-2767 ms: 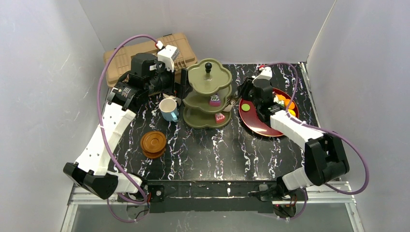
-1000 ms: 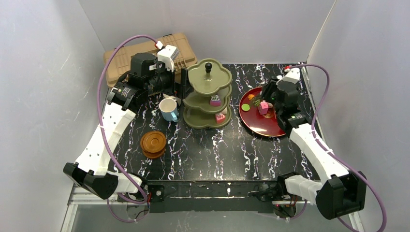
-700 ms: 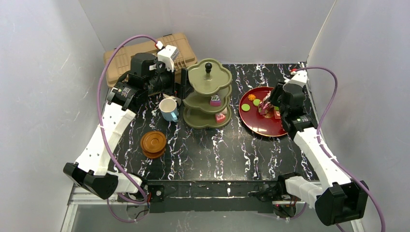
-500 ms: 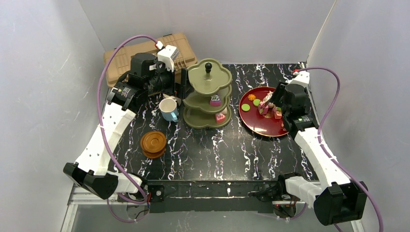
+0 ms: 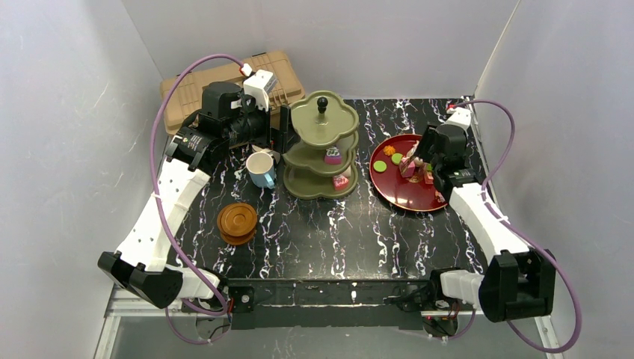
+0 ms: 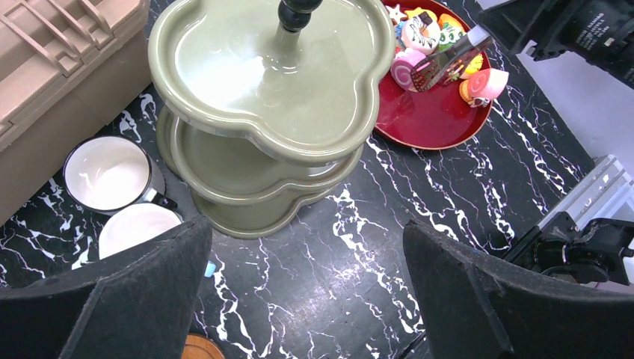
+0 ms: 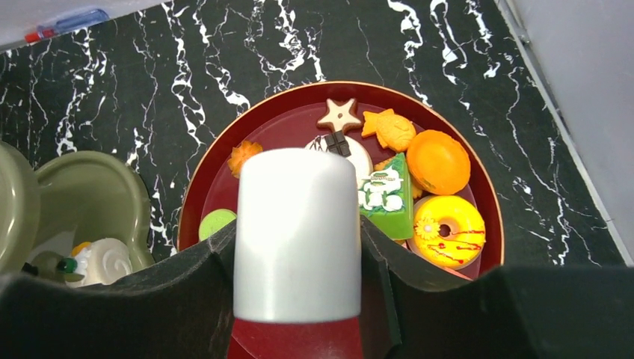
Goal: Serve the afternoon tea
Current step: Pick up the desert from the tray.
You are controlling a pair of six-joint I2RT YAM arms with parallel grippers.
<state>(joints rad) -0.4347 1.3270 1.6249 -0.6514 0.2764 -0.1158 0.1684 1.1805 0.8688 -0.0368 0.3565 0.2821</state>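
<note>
My right hand (image 7: 297, 250) is closed on the handle of the serving tongs, one finger flat against each side, low over the red plate (image 7: 224, 183). I judge the grip is taken across the flanks so the smooth face cannot slip. The handle end is a rounded white block, matt, and looks like hard plastic.

The red plate is round with a shallow rim and a glossy lacquer look. It carries the loose sweets: a yellow donut (image 7: 448, 228), an orange bun (image 7: 439, 161), a star biscuit (image 7: 340, 114) and a green slab (image 7: 389, 196).

My left hand (image 6: 305, 232) is spread wide with nothing in it, hanging above the table (image 5: 351, 232) beside the stand (image 6: 277, 75). It is probably parked there, close to the mugs and out of the other arm's way.

The stand is olive-green and shiny, with three scalloped tiers and a black knob. Its top tier is bare. One small cake (image 5: 333, 155) sits on the middle tier and two (image 5: 341, 181) on the bottom one. The light-blue mug (image 5: 261, 170) and white mug (image 6: 112, 173) stand just beside it. The brown saucers (image 5: 237, 222) are stacked well apart. The table is black with white veins.
</note>
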